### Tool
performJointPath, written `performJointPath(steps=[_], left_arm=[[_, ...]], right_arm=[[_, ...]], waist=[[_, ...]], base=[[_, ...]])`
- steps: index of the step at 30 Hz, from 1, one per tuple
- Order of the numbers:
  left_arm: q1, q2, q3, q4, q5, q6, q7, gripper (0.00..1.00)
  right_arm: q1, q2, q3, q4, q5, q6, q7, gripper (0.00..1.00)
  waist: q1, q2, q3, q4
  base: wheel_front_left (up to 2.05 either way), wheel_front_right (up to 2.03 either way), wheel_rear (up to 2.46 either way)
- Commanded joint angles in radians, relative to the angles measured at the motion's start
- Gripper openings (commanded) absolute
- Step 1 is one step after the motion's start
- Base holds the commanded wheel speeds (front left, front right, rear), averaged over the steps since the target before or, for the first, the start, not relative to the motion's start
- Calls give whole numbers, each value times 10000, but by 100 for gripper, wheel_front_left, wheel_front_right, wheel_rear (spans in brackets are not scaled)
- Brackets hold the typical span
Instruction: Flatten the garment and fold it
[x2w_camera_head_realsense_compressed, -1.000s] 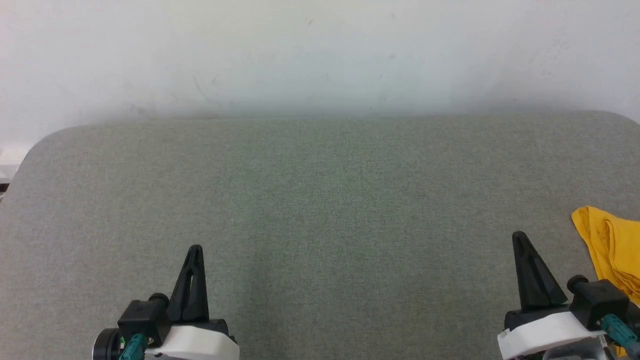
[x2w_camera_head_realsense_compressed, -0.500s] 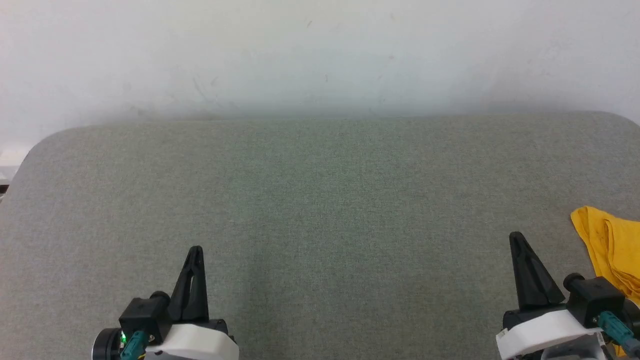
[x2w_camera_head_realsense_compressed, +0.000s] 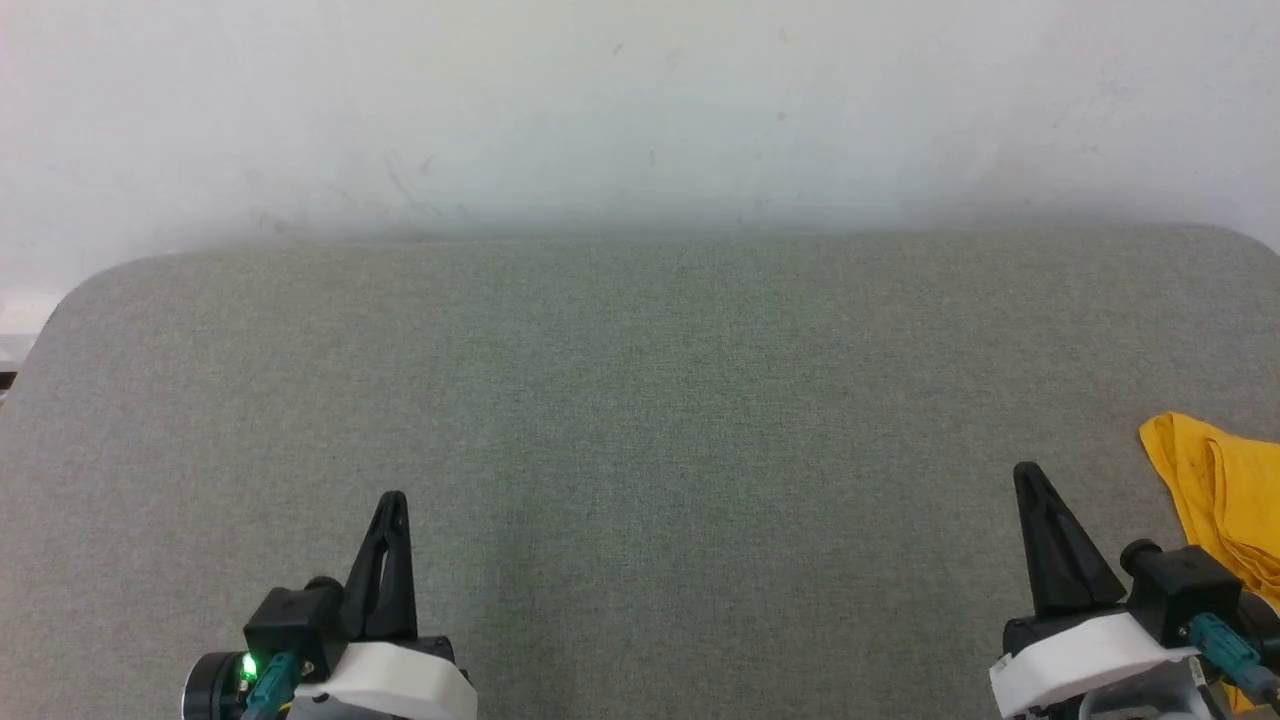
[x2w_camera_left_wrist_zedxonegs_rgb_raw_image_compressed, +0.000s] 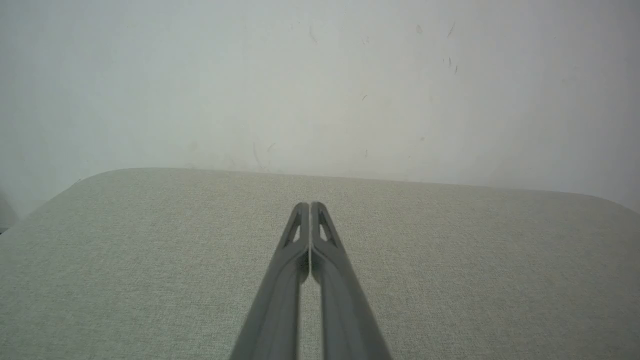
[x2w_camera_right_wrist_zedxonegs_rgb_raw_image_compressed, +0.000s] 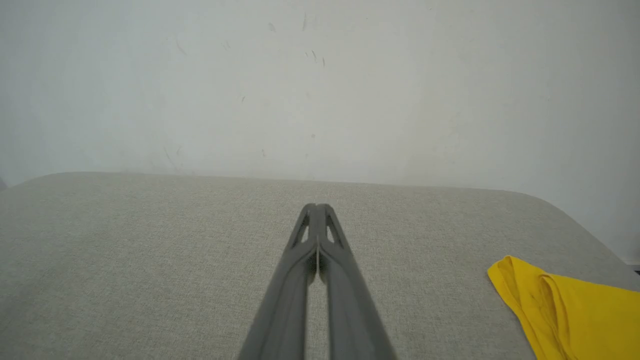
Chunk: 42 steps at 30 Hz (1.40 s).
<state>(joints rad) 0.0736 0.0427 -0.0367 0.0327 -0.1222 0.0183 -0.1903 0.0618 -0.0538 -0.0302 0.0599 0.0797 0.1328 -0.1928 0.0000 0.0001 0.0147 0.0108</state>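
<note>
Grippers, 2 pcs, nearest the camera.

Item 1, left gripper (x2w_camera_head_realsense_compressed: 391, 498): lower left of head view, over the grey pad. Dark fingers (x2w_camera_left_wrist_zedxonegs_rgb_raw_image_compressed: 280, 280) pressed together tip to tip, nothing between them; in the left wrist view they meet at the tips w/ only a thin slit lower down. White wrist housing (x2w_camera_head_realsense_compressed: 390, 690) at its base, plus a black block w/ a small green light (x2w_camera_head_realsense_compressed: 248, 664) lit and a teal plug (x2w_camera_head_realsense_compressed: 268, 692) beside it.

Item 2, right gripper (x2w_camera_head_realsense_compressed: 1022, 470): lower right of head view, also closed on nothing, tips leaning slightly left. Same sort of white housing and plug at its base. The 2 grippers are well apart. Neither touches the pad.

Item 3, garment (x2w_camera_head_realsense_compressed: 1220, 490): bright yellow, bunched in soft folds, not flattened. Lies at the right edge of the pad, just beside the right gripper on its outer side, apart from the fingers. Partly cut off by the frame edge, partly hidden behind the wrist. In the right wrist view it sits lower right, a rounded corner pointing toward mid-pad.

Item 4, pad (x2w_camera_head_realsense_compressed: 640, 400): grey-green woven fabric, rounded far corners, garment resting on it.

Item 5, wall (x2w_camera_head_realsense_compressed: 640, 100): off-white, faint scuffs, directly behind the pad's far edge.
</note>
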Motion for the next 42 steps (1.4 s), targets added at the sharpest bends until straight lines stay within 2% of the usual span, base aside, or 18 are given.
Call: performJointPath(steps=[1, 42], left_arm=[[-182, 24, 45, -52, 89, -50, 78, 0], [-430, 47, 189, -175, 596, -109, 895, 0]], right_arm=[[-145, 10, 23, -64, -98, -6, 102, 0], [-357, 22, 148, -304, -411, -13, 919, 0]], waist=[[0, -1, -4, -3], [0, -1, -68, -50]], base=[[0, 0, 0], [0, 0, 0]])
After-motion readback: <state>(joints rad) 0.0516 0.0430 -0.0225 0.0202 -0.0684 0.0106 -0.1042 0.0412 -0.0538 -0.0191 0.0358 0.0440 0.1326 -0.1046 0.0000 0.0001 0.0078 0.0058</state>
